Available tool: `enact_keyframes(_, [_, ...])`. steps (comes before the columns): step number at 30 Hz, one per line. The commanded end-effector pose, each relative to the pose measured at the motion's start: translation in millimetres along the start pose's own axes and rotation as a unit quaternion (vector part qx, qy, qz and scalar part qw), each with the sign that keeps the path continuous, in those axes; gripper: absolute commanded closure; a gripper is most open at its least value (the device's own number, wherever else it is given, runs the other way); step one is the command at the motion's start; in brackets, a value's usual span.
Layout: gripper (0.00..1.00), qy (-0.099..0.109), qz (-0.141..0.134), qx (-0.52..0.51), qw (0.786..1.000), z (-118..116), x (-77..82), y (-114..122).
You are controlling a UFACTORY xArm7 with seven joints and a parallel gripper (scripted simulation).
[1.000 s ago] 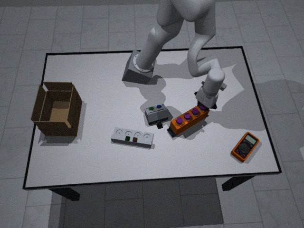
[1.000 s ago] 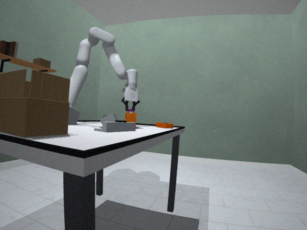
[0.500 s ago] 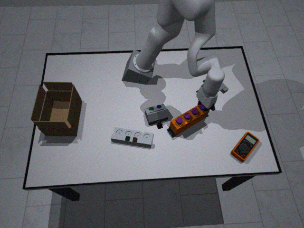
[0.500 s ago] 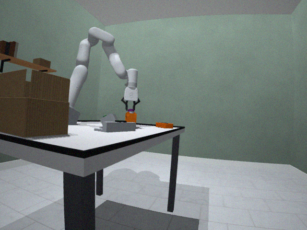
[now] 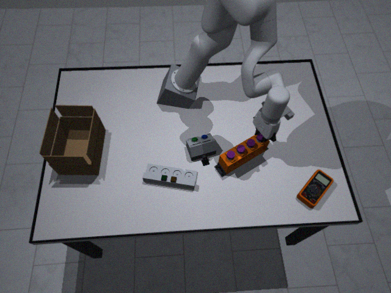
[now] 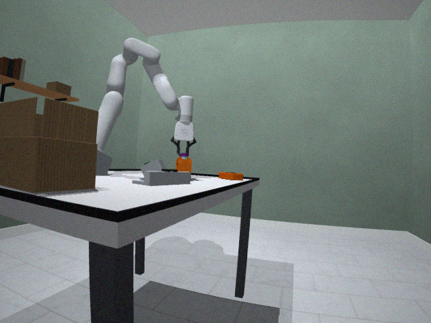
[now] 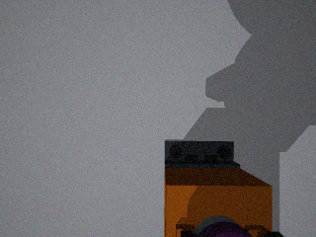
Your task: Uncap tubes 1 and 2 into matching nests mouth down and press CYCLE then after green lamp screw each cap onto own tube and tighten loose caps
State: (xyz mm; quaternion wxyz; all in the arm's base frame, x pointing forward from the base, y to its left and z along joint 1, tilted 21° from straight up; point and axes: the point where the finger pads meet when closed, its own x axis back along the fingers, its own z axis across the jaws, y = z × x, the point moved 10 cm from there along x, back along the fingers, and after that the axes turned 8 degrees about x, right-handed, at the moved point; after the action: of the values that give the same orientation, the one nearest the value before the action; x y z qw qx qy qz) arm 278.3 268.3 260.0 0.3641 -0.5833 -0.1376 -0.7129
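On the left of my white, black-edged counter (image 5: 95,208) stands an open cardboard box (image 5: 73,140), matte brown with its flaps up, and bare surface lies between it and the things in the middle. Next comes the long grey cap tray (image 5: 170,176), with four round nests in a row and two small square lamps below them, one dark green and one brown; I see no cap in any nest. Just behind it sits the grey key housing (image 5: 201,147), a sloped block with a green key (image 5: 194,138) and a blue key (image 5: 204,137), both small and hard to read. To its right the orange decapping station (image 5: 244,155) lies at a slant, a smooth rectangular block carrying four round purple caps. My pincer (image 6: 183,153) hangs straight down over the far right end and is closed on the cap of tube 1 (image 5: 259,137), which my wrist housing half hides from above. From the wrist, only the rim of a purple cap (image 7: 223,230) shows at the lower edge, cut off, above the orange block's face. Farther right, near the counter's edge, lies an orange multimeter (image 5: 314,188), well apart from the station.
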Motion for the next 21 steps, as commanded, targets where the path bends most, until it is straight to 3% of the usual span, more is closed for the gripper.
enact_keyframes(1, [1.00, 0.002, 0.000, 0.000, 1.000, 1, 1.4, 0])
enact_keyframes(10, [1.00, 0.002, 0.000, 0.000, 1.000, 1, 1.4, 0])
enact_keyframes(21, [1.00, 0.002, 0.000, 0.000, 1.000, 1, 28.5, 0])
